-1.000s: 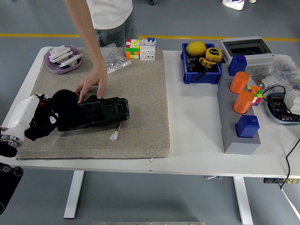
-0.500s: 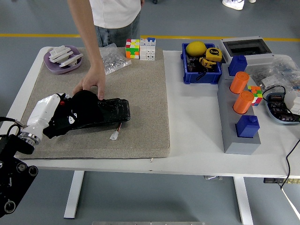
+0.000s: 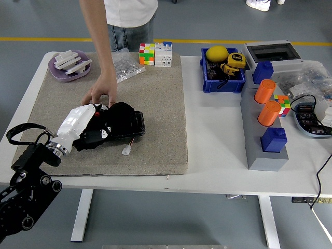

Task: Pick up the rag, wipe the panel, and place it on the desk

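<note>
A black panel lies on the tan mat at the left of the table. My left hand, white-backed with black fingers, presses a black rag down near the panel's right end, fingers shut on the rag. The rag and hand hide most of the panel; only its right end shows. A person's hand rests on the panel's far edge, just behind my hand, holding it in place. A small white connector on a thin wire lies on the mat in front of the panel. My right arm is out of sight.
A purple dish of white parts, a bag of screws and two puzzle cubes sit at the mat's far edge. To the right stand a blue bin and a grey block with orange cylinders.
My left hand slid the rag rightward along the panel, from its left end to near its right end. The person's hand stayed on the far edge.
</note>
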Action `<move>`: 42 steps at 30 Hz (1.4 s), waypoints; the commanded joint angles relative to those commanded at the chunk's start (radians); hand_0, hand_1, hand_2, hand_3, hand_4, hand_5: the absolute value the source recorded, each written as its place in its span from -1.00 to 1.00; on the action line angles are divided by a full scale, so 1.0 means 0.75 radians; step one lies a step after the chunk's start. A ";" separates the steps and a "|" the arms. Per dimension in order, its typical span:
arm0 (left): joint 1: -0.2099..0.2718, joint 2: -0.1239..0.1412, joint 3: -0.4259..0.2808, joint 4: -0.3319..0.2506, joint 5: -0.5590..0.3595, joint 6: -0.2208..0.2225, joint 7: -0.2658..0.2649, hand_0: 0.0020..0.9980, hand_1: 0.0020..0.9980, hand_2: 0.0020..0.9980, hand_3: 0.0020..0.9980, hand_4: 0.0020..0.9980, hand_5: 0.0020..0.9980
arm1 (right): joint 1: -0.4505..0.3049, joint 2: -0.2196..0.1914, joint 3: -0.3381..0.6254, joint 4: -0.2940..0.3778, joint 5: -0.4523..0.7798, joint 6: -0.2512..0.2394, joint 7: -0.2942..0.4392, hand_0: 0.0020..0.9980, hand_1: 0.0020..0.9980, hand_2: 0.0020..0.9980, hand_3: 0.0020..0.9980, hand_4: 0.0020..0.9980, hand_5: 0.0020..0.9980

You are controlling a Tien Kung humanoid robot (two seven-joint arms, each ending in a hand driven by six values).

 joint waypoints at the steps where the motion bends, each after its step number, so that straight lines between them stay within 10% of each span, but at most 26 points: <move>1: -0.007 -0.002 0.008 0.001 0.002 0.000 0.000 -0.46 -0.41 0.09 -0.07 -0.27 -1.00 | 0.001 0.000 0.002 0.000 -0.002 0.000 0.000 0.59 0.36 0.37 0.21 0.97 -0.09; 20: -0.110 -0.036 0.146 0.026 0.002 -0.007 0.010 -0.45 -0.41 0.09 -0.06 -0.24 -1.00 | 0.013 -0.003 0.043 0.000 -0.044 0.005 0.001 0.59 0.36 0.37 0.21 0.97 -0.09; 42: -0.021 0.071 0.012 0.014 0.080 -0.010 0.020 -0.45 -0.40 0.09 -0.05 -0.21 -1.00 | 0.004 -0.007 0.056 0.000 -0.047 0.006 0.004 0.59 0.36 0.37 0.21 0.97 -0.10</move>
